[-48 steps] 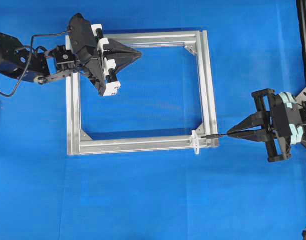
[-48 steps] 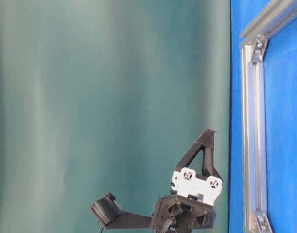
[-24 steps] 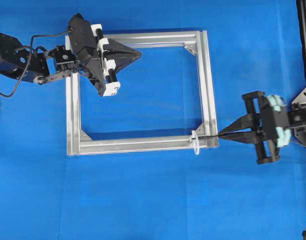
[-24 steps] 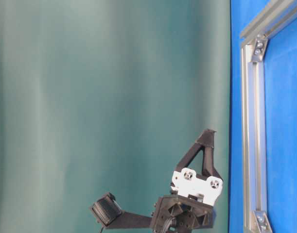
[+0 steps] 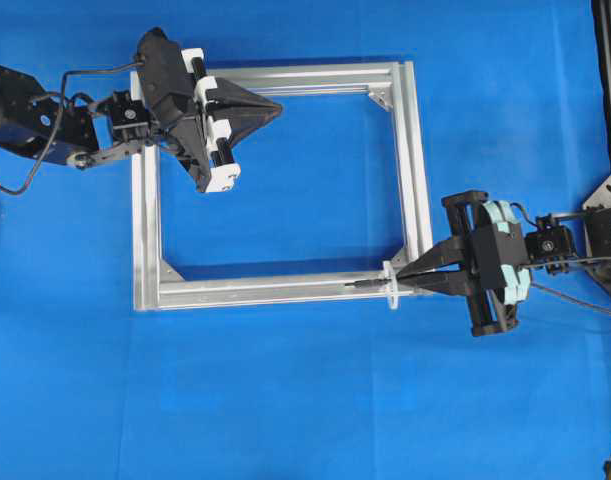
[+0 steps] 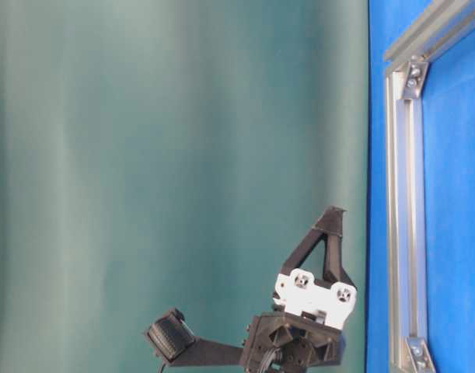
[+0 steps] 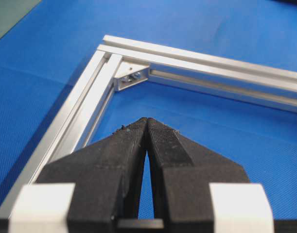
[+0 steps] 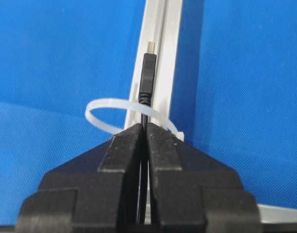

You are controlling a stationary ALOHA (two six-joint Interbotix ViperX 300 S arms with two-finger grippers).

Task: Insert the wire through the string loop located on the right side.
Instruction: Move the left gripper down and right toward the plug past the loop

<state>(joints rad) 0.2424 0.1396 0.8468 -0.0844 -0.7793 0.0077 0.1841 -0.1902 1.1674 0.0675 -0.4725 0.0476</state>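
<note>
The wire's black plug (image 8: 148, 73) lies along the lower bar of the aluminium frame (image 5: 415, 170), its tip past the white string loop (image 8: 109, 101). The thin wire runs through that loop into my right gripper (image 8: 144, 127), which is shut on the wire just behind the loop. From overhead, the right gripper (image 5: 405, 281) sits at the frame's lower right corner beside the string loop (image 5: 392, 287), with the plug (image 5: 363, 284) to the loop's left. My left gripper (image 5: 278, 107) hovers over the frame's upper left part, shut and empty (image 7: 147, 121).
A silver corner bracket (image 7: 132, 76) lies ahead of the left gripper. Blue cloth covers the table. The table-level view shows the left gripper (image 6: 335, 213) beside the frame's bar (image 6: 400, 194). The wire's slack (image 5: 575, 296) trails right behind the right gripper.
My right gripper has moved left with the wire, carrying the plug from outside the frame's corner through the string loop. The left arm has stayed still.
</note>
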